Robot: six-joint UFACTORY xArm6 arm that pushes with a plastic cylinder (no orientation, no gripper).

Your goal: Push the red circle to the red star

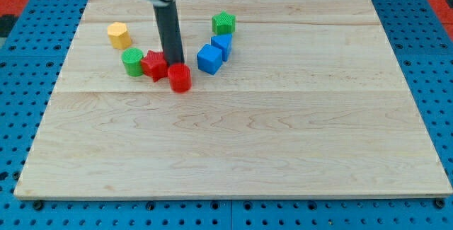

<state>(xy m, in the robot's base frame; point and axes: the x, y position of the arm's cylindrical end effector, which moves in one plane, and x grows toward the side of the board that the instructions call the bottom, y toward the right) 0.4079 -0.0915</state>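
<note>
pale wooden worktop [283, 152] on blue pegboard. no gripper, only my tip [174, 63], touching red circle [180, 78] from the top. red star [154, 65] just left. closing step; next, nudge circle leftward.

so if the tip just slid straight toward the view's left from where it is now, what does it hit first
Most likely the red star, just left of my tip; the green block sits beyond it. Depth is uncertain from this single view.
</note>
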